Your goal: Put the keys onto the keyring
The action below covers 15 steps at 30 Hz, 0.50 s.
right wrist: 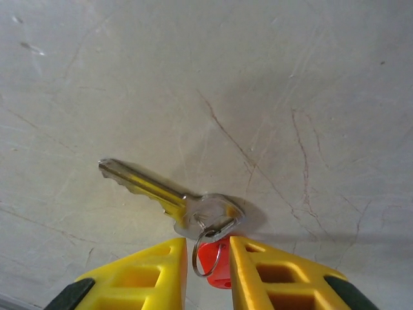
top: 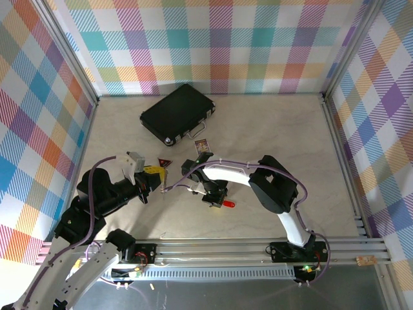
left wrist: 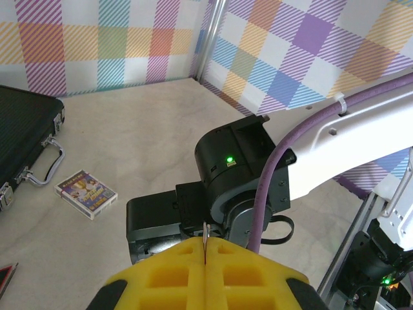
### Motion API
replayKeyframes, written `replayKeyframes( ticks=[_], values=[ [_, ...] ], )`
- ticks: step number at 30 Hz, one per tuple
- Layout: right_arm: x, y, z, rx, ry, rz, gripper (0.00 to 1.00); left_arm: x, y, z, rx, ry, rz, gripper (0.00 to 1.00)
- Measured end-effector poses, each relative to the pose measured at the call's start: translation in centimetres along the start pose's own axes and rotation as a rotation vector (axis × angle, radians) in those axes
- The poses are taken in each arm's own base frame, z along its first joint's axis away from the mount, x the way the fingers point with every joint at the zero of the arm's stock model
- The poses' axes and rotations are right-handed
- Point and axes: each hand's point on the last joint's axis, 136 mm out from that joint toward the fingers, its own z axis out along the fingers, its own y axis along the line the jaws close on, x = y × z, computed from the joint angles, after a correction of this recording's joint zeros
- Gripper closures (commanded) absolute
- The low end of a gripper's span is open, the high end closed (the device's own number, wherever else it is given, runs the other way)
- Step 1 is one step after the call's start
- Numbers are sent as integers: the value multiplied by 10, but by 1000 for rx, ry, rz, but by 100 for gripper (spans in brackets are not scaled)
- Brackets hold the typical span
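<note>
Pale, veined worktop [top: 271, 129] spreads between plaid walls [top: 226, 45], and a few stray things lie on it. A black case [top: 177, 113] sits toward the back, lid down and handle facing the arms, so whatever it holds is hidden. A small printed card box [top: 202, 146] lies flat just in front of it. A dark red flat triangle [top: 166, 161] lies close beside the left pincer [top: 160, 179]. The two arms meet at the middle of the worktop. Seen from the left wrist, the right arm's black wrist housing [left wrist: 239, 161], with its green light on, blocks the ground straight ahead of the left pincer. That pincer's yellow pads [left wrist: 168, 271] are clenched together on a thin sliver of grey metal, the keyring [left wrist: 205, 231]. From above it shows as a fine wire reaching toward the front edge of the worktop. The keys [right wrist: 161, 192] lie flat on the worktop under the right wrist, well apart from the case. They are a single brass-and-silver key with a small split ring [right wrist: 216, 226] through its head and a bright red tag [right wrist: 216, 266]. The right pincer's yellow fingers [right wrist: 271, 278] stand narrowly apart with the tag and the ring between them. They do not pinch the tag yet but only flank it.
</note>
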Motion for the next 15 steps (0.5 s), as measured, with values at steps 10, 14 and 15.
replayKeyframes(
  ticks=[10, 14, 15],
  values=[
    [0, -3, 0, 17, 0, -3, 86, 0, 0, 0, 0, -1, 1, 100],
    [0, -5, 0, 26, 0, -7, 91, 0, 0, -1, 0, -3, 2, 100],
    [-1, -5, 0, 27, -1, -9, 93, -1, 0, -1, -1, -4, 3, 100]
  ],
)
